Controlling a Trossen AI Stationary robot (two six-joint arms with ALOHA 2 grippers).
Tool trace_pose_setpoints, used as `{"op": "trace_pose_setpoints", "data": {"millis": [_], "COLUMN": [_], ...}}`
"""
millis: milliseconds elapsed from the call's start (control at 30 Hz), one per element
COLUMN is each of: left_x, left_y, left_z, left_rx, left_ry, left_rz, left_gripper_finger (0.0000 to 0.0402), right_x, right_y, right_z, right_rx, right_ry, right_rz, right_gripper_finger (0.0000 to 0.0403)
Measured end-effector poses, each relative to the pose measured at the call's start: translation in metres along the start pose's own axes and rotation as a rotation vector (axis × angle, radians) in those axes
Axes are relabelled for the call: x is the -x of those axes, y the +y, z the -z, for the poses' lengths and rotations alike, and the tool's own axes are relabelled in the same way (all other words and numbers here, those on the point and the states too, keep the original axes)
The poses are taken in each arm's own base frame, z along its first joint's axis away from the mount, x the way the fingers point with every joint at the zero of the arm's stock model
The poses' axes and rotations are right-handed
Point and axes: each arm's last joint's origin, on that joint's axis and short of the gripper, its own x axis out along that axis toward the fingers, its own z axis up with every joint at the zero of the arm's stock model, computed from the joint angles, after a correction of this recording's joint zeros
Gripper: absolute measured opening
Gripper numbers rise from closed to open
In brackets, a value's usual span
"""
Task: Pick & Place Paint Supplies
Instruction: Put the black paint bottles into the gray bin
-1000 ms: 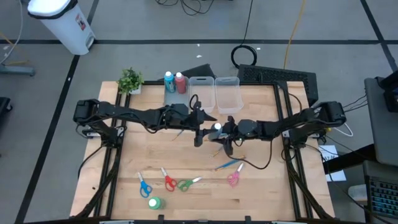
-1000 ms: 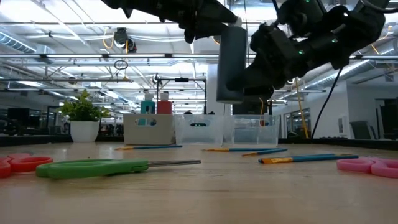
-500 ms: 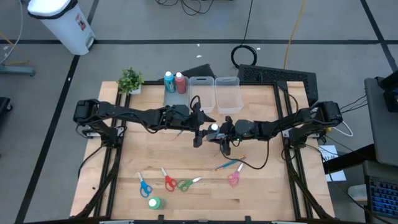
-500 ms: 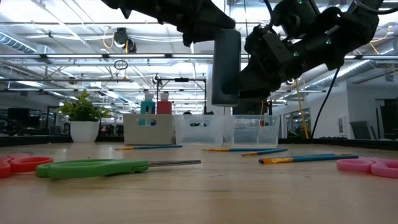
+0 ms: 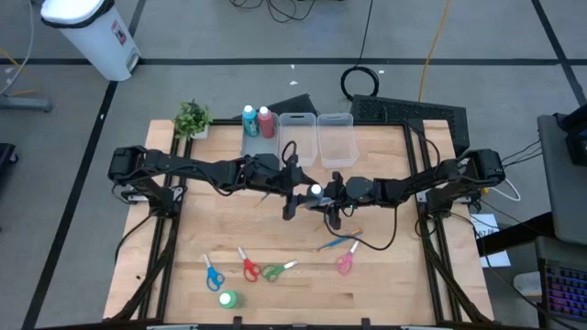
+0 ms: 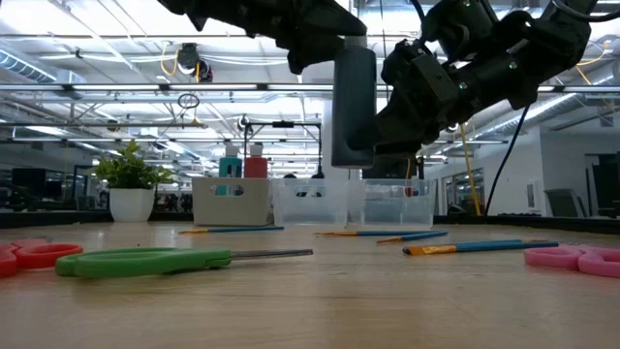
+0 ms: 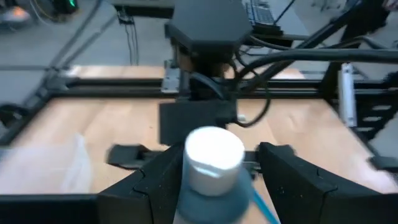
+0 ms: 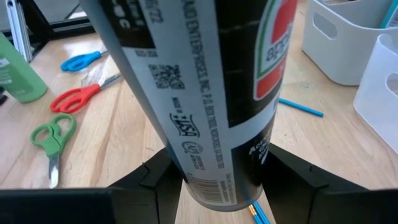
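Above mid-tabletop (image 5: 385, 275), the grey bottle (image 6: 353, 107) hangs between both hands: left hand (image 7: 214, 186) is open around it near the cap, right hand (image 8: 217, 180) clamps the base. Rigid, light, probably slick-labelled.

A robotics lab or industrial workshop hall. The wooden counter (image 5: 211, 238) stands on a grey concrete floor (image 5: 73, 137) marked with dark lines, cables (image 5: 362, 81) trailing across it. Beyond, the low view shows steel ceiling trusses (image 6: 116, 92) and strip lights.

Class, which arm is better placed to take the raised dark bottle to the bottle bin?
Left. Only the right gripper grips the dark grey bottle, but the bin sits nearer the left arm.
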Motion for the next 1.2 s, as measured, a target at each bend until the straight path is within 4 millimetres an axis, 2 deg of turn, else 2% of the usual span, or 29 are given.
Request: {"op": "trace_pose_setpoints", "data": {"millis": [233, 500, 700, 833, 1000, 1200], "left_x": [0.006, 0.006, 0.005, -0.005, -0.016, -0.012], "left_y": [-0.002, -0.014, -0.013, -0.012, -0.007, -0.002], "left_z": [-0.024, -0.021, -0.019, -0.008, -0.005, -0.008], "left_rx": [0.125, 0.084, 0.04, -0.031, -0.049, -0.031], "left_ry": [0.162, 0.208, 0.226, 0.268, 0.234, 0.225], "left_rz": [-0.092, -0.092, -0.107, -0.108, -0.133, -0.149], "left_gripper_finger": [0.0218, 0.0218, 0.0218, 0.0218, 0.0218, 0.0218], "right_x": [-0.001, -0.002, -0.003, -0.003, -0.003, -0.003], "right_y": [0.0, -0.002, -0.002, -0.002, -0.002, -0.002], "right_z": [0.003, 0.011, 0.012, 0.012, 0.012, 0.013], "right_rx": [-0.031, -0.022, -0.024, -0.023, -0.023, -0.022], "right_ry": [0.023, 0.095, 0.1, 0.099, 0.1, 0.107], "right_rz": [0.002, 0.015, 0.018, 0.019, 0.019, 0.023], "right_gripper_finger": [0.0176, 0.0175, 0.0176, 0.0176, 0.0176, 0.0176]}}
